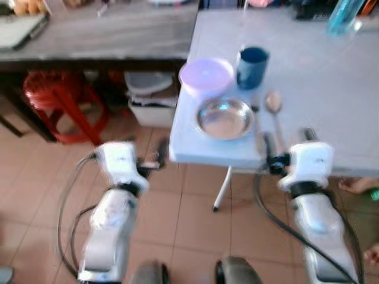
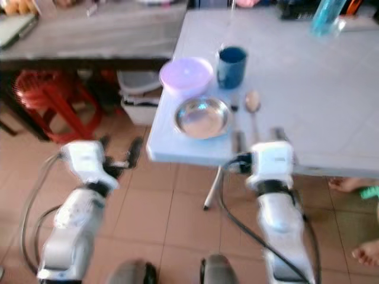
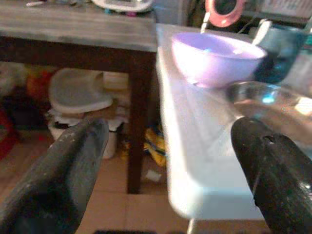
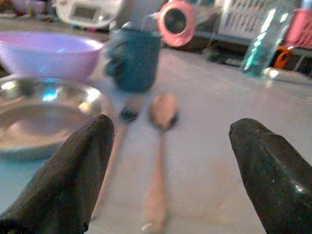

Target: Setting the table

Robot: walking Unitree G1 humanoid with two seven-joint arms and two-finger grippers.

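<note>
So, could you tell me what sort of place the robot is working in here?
Most likely a home dining or kitchen area: a white table set with a metal plate, purple bowl, blue cup and spoon, over a tiled floor with a red stool.

Bright, even daylight. Both eye views soft with motion blur throughout. Glare spots on the steel plate (image 1: 224, 118). Wrist views: black fingers (image 4: 73, 175) defocused; spoon (image 4: 161, 141) beyond them smeared.

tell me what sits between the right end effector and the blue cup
A spoon and a second utensil lie on the table, between the open right end effector and the blue cup, as the right wrist view shows.
</note>
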